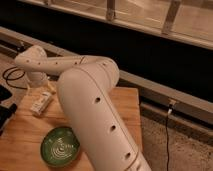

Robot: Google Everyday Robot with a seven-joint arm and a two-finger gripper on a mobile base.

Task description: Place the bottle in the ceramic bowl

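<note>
The small white bottle lies on its side at the left of the wooden table. The green ceramic bowl, with pale spiral rings inside, stands empty near the table's front left, a short way in front of the bottle. My white arm reaches from the lower right across to the far left. Its gripper points down just above and behind the bottle. The wrist hides most of the gripper, and nothing shows in its hold.
A black coiled cable lies left of the table, and a dark object sits at the left edge. A long metal rail and dark wall run behind the table. A thin cable hangs over the gravel floor to the right.
</note>
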